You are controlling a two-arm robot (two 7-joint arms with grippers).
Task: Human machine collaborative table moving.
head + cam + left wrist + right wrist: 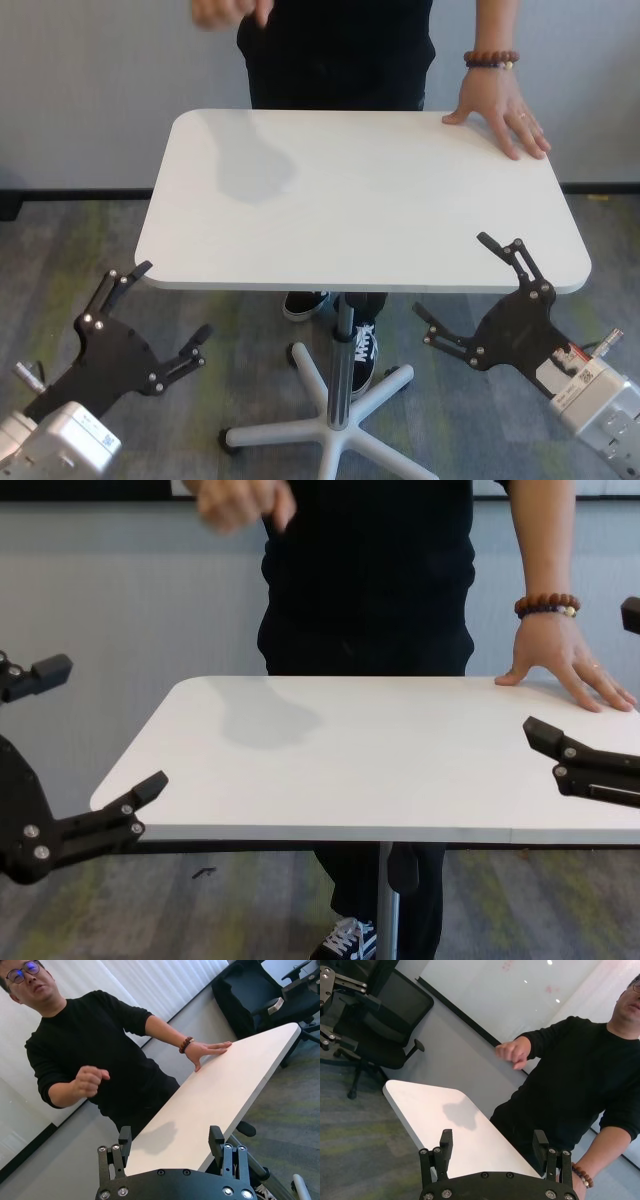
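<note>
The white table stands on a grey post in front of me. The human in a black shirt stands at its far edge. One hand with a beaded bracelet lies flat on the far right corner; the other hand is raised off the table. My left gripper is open beside the near left corner, holding nothing. My right gripper is open at the near right corner, holding nothing. The chest view shows both grippers, left and right, apart from the tabletop. Each wrist view, left and right, looks along the table.
The table's post ends in a white star base with castors on grey-green carpet. The human's shoes are under the table by the post. A black office chair stands off to one side; another shows in the right wrist view.
</note>
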